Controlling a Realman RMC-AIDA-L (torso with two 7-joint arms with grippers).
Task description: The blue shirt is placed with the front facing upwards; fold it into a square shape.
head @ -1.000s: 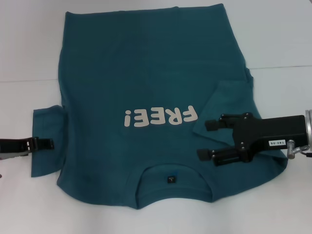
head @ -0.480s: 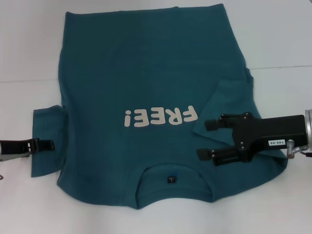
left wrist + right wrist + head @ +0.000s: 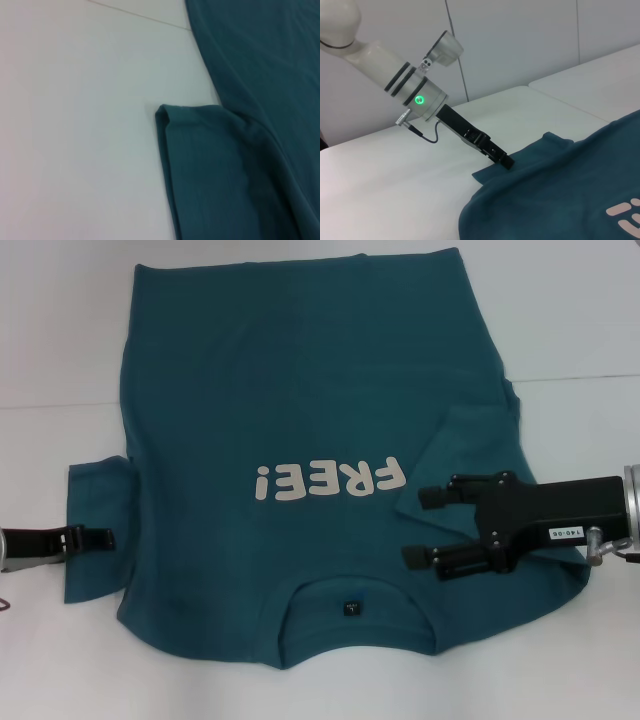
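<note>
While the dark teal-blue cotton T-shirt lies flat, front up, on the white table, we hold our right gripper level over its folded-in right sleeve, fingers spread apart. Our left gripper reaches low over the left sleeve's middle; we cannot tell whether its fingers are parted.

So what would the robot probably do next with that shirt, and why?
Probably the left end effector closes on the left sleeve and carries it inward over the blue shirt. That sleeve lies flat, sticking out past the body, with the end effector's tip over its middle. The right sleeve is already folded in, and the right end effector hangs open above it.
</note>
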